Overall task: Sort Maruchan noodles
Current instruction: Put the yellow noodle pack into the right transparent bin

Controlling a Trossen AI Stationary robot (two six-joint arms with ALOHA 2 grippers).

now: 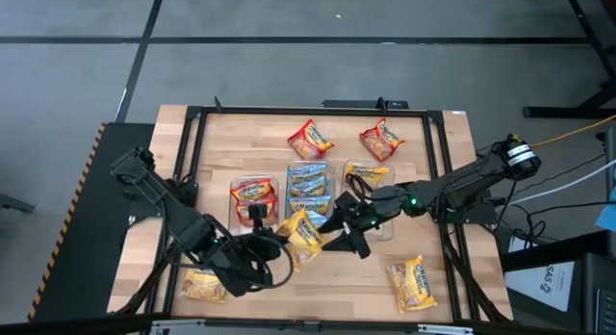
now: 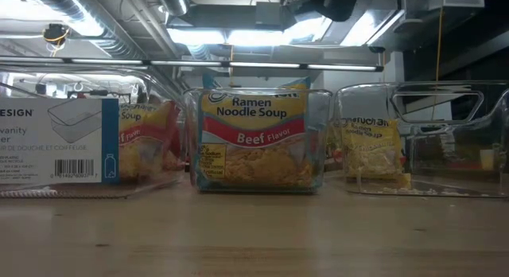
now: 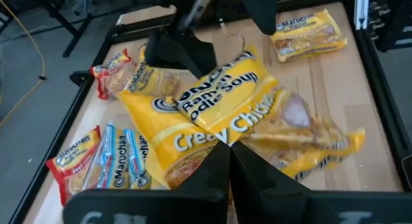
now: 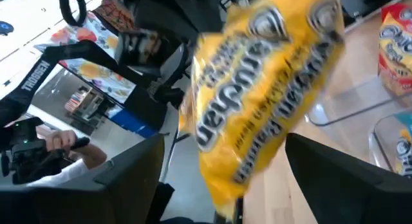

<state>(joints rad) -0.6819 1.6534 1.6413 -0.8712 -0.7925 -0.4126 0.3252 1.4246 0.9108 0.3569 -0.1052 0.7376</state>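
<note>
A yellow Maruchan packet (image 1: 304, 233) printed "Creamy Chicken" (image 3: 212, 114) sits between my two grippers near the table's middle, just nearer than the clear bins. My left gripper (image 1: 277, 241) (image 3: 228, 165) is shut on it. My right gripper (image 1: 348, 229) (image 4: 238, 179) is open, with one finger on either side of the same packet (image 4: 257, 89); I cannot tell whether they touch it. My left gripper pinches the yellow packet between its two fingers at the edge nearest the wrist (image 3: 215, 147), below the "Creamy Chicken" print. The fingers come slanting down from the table's left. The packet stretches away from the fingertips toward my right gripper, printed face up.
Three clear bins stand side by side mid-table: red packets (image 1: 254, 193), blue ones (image 1: 308, 186), a yellow one (image 2: 370, 150). Loose packets lie at the far side (image 1: 310, 140) (image 1: 381, 140) (image 1: 367, 171) and near the front edge (image 1: 412, 282) (image 1: 204, 285). A black frame (image 1: 435, 152) rims the table.
</note>
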